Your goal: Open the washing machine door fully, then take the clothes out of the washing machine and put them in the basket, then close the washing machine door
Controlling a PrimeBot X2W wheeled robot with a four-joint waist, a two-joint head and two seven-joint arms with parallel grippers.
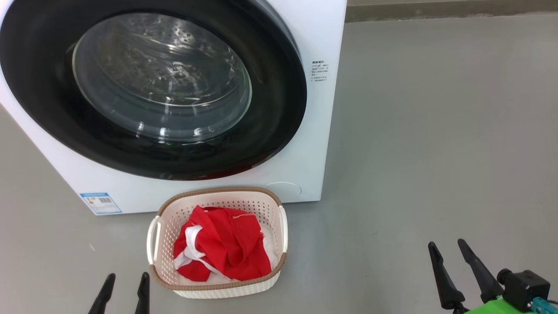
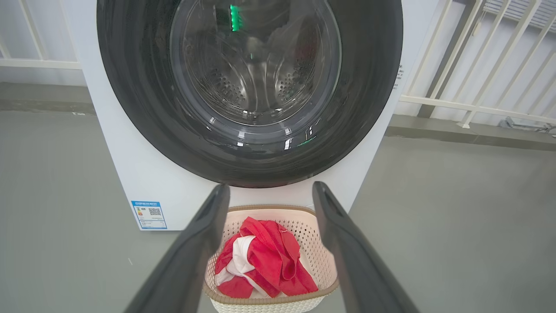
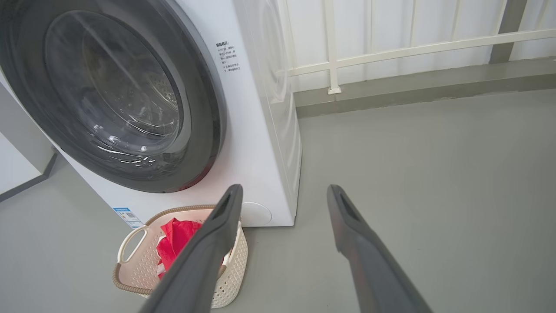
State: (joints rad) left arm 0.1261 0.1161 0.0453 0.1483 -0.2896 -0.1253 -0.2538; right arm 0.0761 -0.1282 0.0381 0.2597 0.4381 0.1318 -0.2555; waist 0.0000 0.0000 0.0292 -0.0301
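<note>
Now, begin at the near edge of the head view. The left gripper (image 1: 127, 276) sits at the lower left, its two fingers spread with nothing between them. The right gripper (image 1: 446, 243) sits at the lower right, likewise spread and empty, above bare floor (image 1: 436, 131).

Next, locate the basket (image 1: 218, 191). It stands on the floor just ahead of the left gripper and slightly to its right, just beside the foot of the washing machine (image 1: 322, 35). The clothes (image 1: 226, 244) lie bunched inside it, below the rim. The right gripper is well apart from the basket, off to its right.

Then look beyond the basket. The washing machine door (image 1: 161, 78) rises directly behind and above it, and its black rim appears flush against the white front. Through the glass you see the steel drum (image 2: 252, 87), which looks clear of garments as far as the glass allows. Judge the unloading as done and the door as closed. Whether the latch has caught cannot be told.

Note the deciding relation. The left wrist view looks straight along its fingers at the door centre, with the basket framed between them. The right wrist view meets the door at a slant, off to its left. If a final press on the door is required, treat the left arm as nearer and better aligned, and route it over the basket.
</note>
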